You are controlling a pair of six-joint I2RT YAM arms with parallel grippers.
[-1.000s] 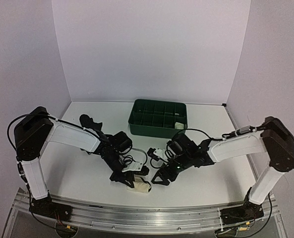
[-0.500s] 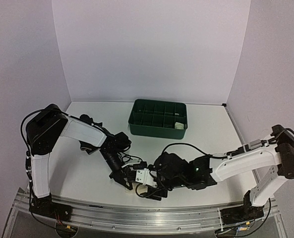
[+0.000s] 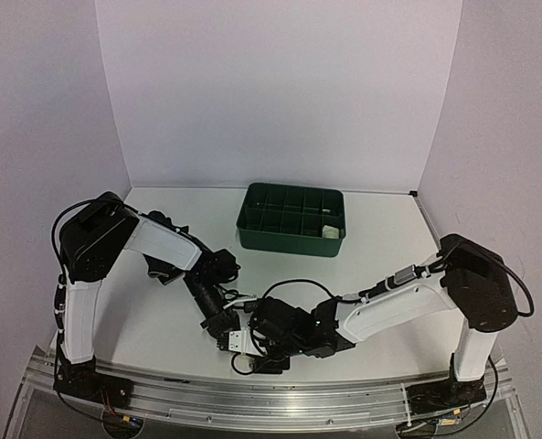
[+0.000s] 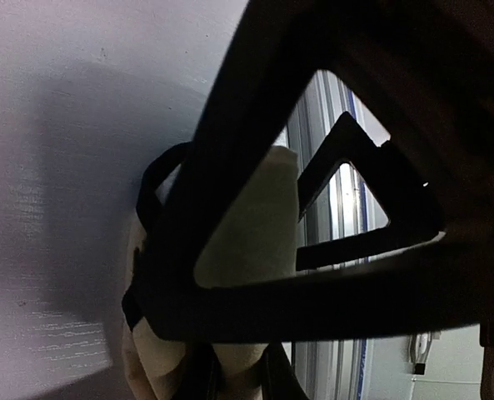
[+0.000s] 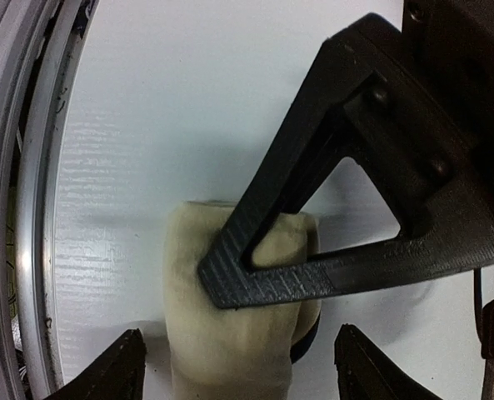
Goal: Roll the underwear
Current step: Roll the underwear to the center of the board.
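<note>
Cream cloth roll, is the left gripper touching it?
Touching. The right wrist view shows a black finger of the left gripper pressing into the cream cloth roll.

The top external camera looks down and forward over the whole table from high behind its near edge, while both wrist cameras face the cream roll at very close range from opposite sides, within the near-edge zone all views share.

From overhead, the cream cloth roll with black edging is lost beneath the arms' ends. Both wrist views crop its lower end, and the left gripper's black finger crosses it. The pale scrap in the green plastic compartment tray is too small to identify.
</note>
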